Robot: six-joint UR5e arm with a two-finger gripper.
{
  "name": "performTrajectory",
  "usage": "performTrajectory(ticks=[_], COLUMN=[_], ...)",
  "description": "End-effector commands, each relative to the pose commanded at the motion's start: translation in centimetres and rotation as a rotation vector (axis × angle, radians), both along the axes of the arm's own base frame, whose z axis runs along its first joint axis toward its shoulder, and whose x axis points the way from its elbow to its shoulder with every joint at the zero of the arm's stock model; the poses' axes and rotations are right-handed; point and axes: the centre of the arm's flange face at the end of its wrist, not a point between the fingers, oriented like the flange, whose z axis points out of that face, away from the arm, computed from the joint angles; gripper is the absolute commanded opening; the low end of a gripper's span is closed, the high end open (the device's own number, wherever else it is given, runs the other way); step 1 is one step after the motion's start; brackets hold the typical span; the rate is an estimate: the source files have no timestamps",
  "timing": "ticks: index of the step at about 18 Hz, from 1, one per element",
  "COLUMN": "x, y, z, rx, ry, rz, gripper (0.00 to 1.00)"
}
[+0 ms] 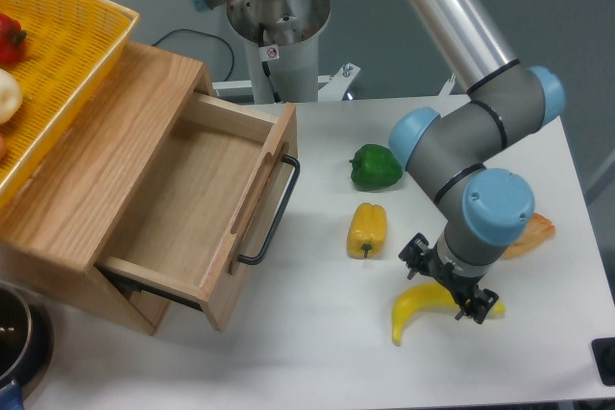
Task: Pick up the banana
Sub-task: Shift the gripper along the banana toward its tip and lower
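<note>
My pincer point(445, 282) is above the banana point(415, 306), its black fingers spread either side of the fruit's middle; I cannot tell whether they actually touch it. The one banana lies under it, its tip reaching toward the table's front edge point(317, 396), with bare white top there. Farther back to its left sit one yellow pepper point(367, 229) and one green pepper point(376, 166); one orange item point(534, 233) peeks out behind the arm, and one open wooden drawer point(192, 208) lies well left

A wooden box point(106, 151) with its drawer point(197, 208) open fills the left, a yellow basket point(72, 31) at upper left, while green pepper point(376, 166) and yellow pepper point(367, 229) sit mid-counter point(317, 343).
</note>
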Motion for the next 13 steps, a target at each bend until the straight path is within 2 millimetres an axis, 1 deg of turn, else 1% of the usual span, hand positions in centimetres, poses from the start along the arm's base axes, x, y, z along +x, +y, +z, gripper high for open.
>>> performTrajectory(ticks=[4,5,8,9,11,13], x=[-1.7,-1.8,-3.0,-3.4,-4.0,-4.3], y=[-2.1,-2.2,-3.1,-3.3,-3.3,-3.6], z=[0.4,0.5,0.3,0.2,-0.9,-1.3], rx=[0.003,0.003,-0.031,-0.056,-0.095,-0.096], ry=[0.022,0.029,0.087,0.114,0.144,0.152], rz=[-0.205,-0.256,-0.392,-0.420,-0.427,-0.428], gripper=[1.00,1.00,1.00,1.00,1.00,1.00])
